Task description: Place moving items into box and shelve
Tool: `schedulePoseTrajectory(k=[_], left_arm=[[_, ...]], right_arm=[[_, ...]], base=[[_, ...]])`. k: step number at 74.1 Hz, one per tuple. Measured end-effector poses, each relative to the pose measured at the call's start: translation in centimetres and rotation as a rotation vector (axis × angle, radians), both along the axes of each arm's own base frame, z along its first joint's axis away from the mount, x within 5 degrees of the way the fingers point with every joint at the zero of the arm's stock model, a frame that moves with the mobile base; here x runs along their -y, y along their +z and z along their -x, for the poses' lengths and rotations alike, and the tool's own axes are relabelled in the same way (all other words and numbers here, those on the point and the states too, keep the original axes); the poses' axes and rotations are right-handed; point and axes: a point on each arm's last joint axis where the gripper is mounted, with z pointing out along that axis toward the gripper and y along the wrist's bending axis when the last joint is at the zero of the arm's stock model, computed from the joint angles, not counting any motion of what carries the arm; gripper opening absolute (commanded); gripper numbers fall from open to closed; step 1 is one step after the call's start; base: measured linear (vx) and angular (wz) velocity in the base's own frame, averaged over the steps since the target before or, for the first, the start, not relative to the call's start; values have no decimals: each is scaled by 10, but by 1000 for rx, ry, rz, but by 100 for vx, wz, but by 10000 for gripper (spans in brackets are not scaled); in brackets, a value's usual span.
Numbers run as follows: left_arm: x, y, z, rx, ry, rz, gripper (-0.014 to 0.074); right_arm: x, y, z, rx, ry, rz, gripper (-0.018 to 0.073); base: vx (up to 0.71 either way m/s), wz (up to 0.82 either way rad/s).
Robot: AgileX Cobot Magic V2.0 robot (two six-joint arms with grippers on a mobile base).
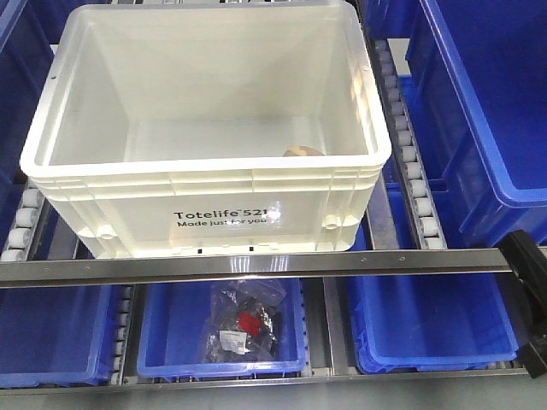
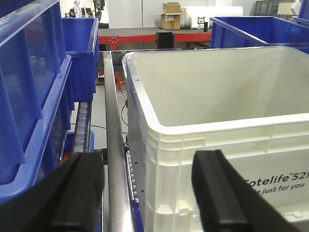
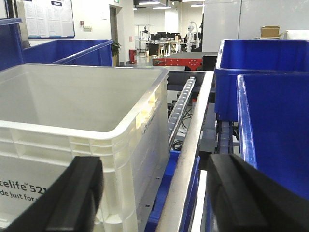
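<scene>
A white tote (image 1: pixel 214 209) marked "Totelife" sits on the roller shelf. A small tan item (image 1: pixel 301 151) lies on its floor at the front right. My left gripper (image 2: pixel 149 193) is open and empty, its jaws set either side of the tote's front left corner (image 2: pixel 164 159) and the steel rail, not touching. My right gripper (image 3: pixel 154 193) is open and empty, its jaws either side of the tote's front right corner (image 3: pixel 130 159). The right arm (image 1: pixel 530 299) shows at the right edge of the front view. The left gripper is out of the front view.
A steel shelf rail (image 1: pixel 256 263) runs across the front of the tote. Below it stand blue bins; the middle one (image 1: pixel 171 342) holds a clear bag of dark and red parts (image 1: pixel 244 329). Large blue bins (image 1: pixel 487 111) stand right and left of the tote.
</scene>
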Motion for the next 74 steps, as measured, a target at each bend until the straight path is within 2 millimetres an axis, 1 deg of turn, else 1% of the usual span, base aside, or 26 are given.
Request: schedulePoseTrajectory(k=[2,3,4,7,8,10,11,74], left_arm=[[0,0,0,0,0,0,306],[0,0,0,0,0,0,273],[0,0,0,0,0,0,221],[0,0,0,0,0,0,113],[0,0,0,0,0,0,62],[0,0,0,0,0,0,-5],[0,0,0,0,0,0,-10],[0,-1,-1,10,-2,0,-8]], right_arm=[[0,0,0,1,0,0,322],[0,0,0,2,0,1,273],[0,0,0,2,0,0,239],[0,0,0,3,0,1,114],[0,0,0,3,0,1,78],[0,0,0,4,-1,2,10],[0,0,0,4,-1,2,-20],[0,0,0,0,0,-4,-9]], base=[[0,0],[0,0],[0,0],[0,0],[0,0],[0,0],[0,0],[0,0]])
